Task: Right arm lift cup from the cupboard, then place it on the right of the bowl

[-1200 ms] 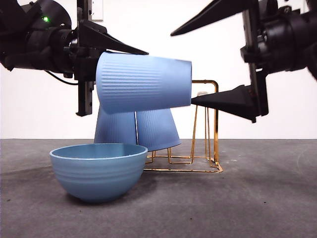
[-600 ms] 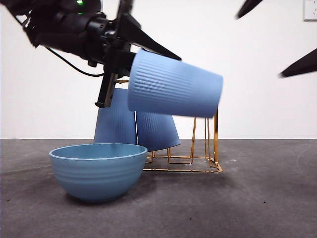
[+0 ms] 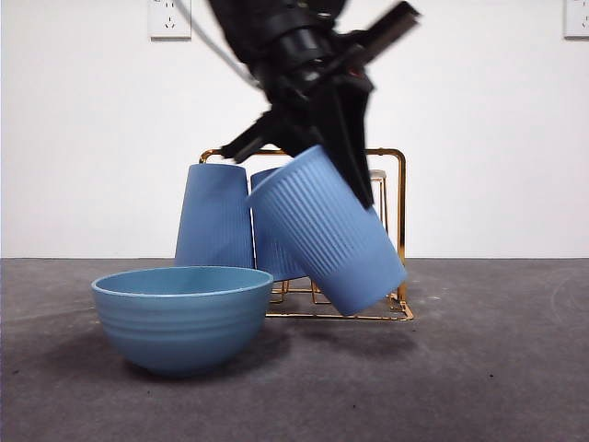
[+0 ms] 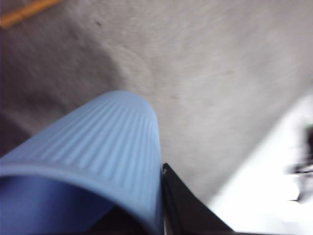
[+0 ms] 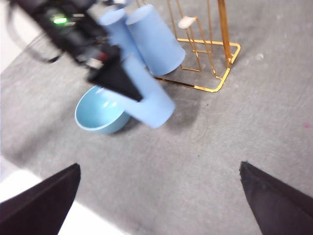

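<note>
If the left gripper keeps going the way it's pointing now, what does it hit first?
Probably the bare table: the left gripper angles its cup down toward grey surface just right of the bowl. Depth is uncertain.

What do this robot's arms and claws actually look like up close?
Both are matte black. The left gripper has long wedge-shaped jaws tapering to points, a blocky body, a black cable and a small green light. The right gripper shows the same black pointed jaws.

Grey table [image 3: 497, 368], white wall [image 3: 83, 120], wall sockets [image 3: 169, 18]
</note>
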You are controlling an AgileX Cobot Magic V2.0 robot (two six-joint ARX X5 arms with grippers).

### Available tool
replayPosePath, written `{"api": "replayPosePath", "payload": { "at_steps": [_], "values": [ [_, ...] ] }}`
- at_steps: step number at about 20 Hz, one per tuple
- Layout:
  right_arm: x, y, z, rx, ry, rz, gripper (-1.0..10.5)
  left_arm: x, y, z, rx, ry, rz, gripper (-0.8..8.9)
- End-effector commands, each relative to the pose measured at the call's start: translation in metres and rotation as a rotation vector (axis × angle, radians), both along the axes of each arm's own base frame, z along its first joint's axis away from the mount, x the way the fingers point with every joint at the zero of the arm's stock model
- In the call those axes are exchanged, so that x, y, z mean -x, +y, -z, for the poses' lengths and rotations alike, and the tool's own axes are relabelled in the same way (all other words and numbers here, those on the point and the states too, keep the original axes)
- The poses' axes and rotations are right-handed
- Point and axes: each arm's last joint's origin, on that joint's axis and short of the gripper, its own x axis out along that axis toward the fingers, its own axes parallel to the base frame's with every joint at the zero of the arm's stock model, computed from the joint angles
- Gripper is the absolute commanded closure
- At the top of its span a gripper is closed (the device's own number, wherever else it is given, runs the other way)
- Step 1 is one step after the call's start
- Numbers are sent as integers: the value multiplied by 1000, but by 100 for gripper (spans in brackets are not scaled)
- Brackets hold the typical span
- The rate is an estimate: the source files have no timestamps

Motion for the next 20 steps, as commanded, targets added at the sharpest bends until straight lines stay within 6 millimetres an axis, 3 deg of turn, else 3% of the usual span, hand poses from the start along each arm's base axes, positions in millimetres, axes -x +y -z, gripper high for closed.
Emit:
{"api": "replayPosePath", "payload": {
  "at_steps": [1,5,8,14,16,19,20],
  "values": [
    [10,-3,-3,14,-62,-25,420,1,-26,2,-117,-96,105,803],
    [19,-6,-2,2,-87,-30,420,8,-52,12,-326,-188,190,803],
    [18,-6,-2,3,-88,-29,420,14,-67,27,-377,-184,245,803],
    [18,-6,-2,6,-90,-22,420,21,-79,46,-453,-223,316,802],
    [18,-6,-2,6,-90,-22,420,24,-83,46,-438,-240,329,706],
    [18,-6,-2,6,-90,-22,420,23,-86,36,-411,-263,321,399],
    [18,-6,-2,6,-89,-22,420,22,-87,31,-400,-272,318,347]
  ]
}}
